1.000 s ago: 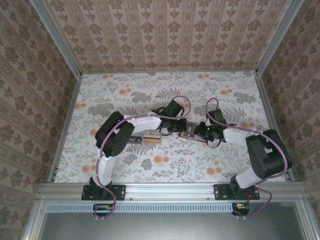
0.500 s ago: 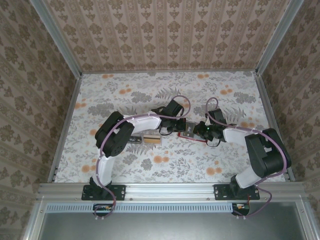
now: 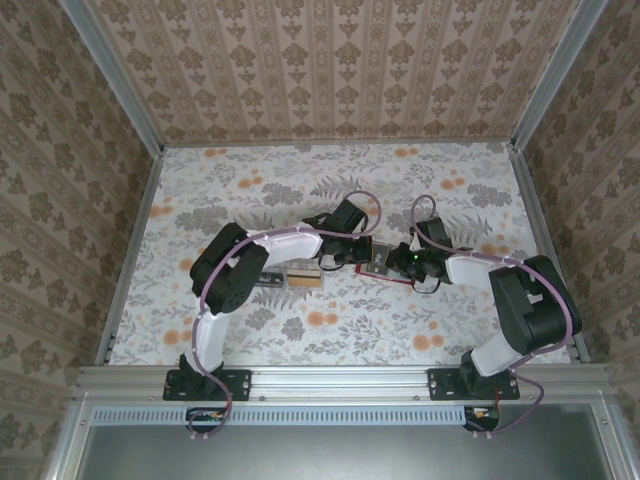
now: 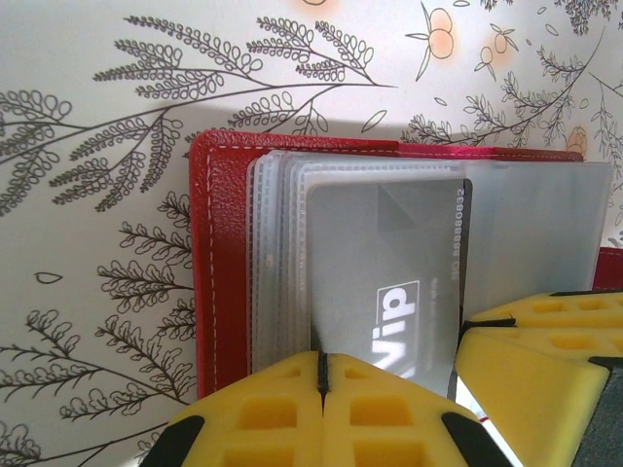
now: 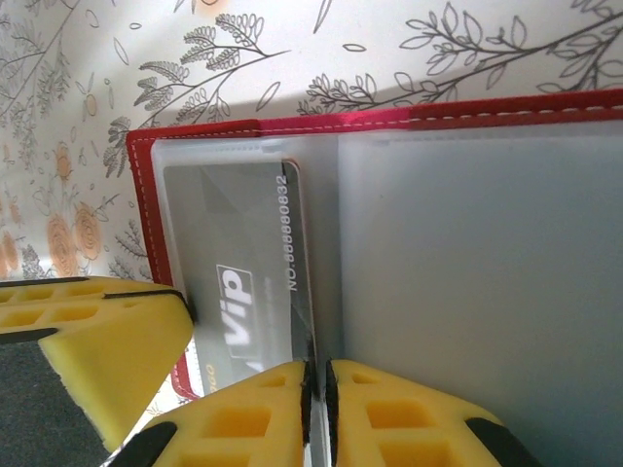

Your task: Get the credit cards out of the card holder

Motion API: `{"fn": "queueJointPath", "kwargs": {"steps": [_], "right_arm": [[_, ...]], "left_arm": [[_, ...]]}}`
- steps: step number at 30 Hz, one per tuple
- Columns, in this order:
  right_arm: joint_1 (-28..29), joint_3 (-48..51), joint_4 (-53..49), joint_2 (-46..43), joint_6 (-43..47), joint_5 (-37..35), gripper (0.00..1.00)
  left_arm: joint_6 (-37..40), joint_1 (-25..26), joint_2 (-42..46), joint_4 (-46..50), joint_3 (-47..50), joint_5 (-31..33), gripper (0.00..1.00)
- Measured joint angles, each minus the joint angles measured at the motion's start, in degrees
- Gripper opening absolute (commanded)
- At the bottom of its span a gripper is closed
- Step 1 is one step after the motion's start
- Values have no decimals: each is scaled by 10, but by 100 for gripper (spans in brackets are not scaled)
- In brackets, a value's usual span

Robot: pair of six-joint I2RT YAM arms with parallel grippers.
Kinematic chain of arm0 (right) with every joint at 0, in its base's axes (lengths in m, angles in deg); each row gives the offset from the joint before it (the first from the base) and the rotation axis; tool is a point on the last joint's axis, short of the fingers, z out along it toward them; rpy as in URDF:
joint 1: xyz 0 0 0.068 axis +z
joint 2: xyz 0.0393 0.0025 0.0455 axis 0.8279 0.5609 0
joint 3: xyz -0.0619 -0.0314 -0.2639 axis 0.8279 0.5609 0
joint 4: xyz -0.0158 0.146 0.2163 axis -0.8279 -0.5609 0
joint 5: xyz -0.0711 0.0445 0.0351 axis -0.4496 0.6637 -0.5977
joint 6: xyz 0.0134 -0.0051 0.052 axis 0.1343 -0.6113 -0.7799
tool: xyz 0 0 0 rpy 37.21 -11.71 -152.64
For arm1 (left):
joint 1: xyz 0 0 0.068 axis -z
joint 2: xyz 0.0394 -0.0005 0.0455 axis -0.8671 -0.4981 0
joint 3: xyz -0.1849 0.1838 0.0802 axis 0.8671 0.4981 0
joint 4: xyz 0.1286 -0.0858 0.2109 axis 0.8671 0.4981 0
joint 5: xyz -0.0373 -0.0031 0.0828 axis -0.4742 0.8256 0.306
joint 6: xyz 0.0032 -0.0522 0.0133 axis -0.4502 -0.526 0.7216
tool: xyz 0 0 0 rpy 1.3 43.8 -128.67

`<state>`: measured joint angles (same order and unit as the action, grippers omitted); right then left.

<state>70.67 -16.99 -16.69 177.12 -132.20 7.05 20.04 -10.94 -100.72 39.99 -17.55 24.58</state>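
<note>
The red card holder lies open on the flowered table between both grippers, its clear sleeves fanned out. A dark grey credit card marked "Vip" sits in the front sleeve. My left gripper is shut, its tips resting at the card's one long edge, and nothing shows between them. Along the card's other long edge, my right gripper is part open around the thin edge of the card and its sleeve. In the top view the left gripper and right gripper meet over the holder.
A tan card and a small grey card lie flat on the table beside the left arm's elbow. Patterned walls with metal posts close in the table on three sides.
</note>
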Motion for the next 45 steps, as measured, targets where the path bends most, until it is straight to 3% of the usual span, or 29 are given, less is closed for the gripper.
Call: {"fn": "queueJointPath", "kwargs": {"steps": [16, 21, 42, 45], "right_arm": [[-3, -3, 22, 17, -3, 27, 16], [-5, -2, 28, 17, -11, 34, 0], [-72, 43, 43, -18, -9, 54, 0], [-71, 43, 43, -18, -7, 66, 5]], "left_arm": [[0, 2, -2, 9, -7, 10, 2], [0, 2, -2, 10, -8, 14, 2], [0, 2, -2, 10, -8, 11, 0], [0, 2, -2, 11, -8, 11, 0]]}}
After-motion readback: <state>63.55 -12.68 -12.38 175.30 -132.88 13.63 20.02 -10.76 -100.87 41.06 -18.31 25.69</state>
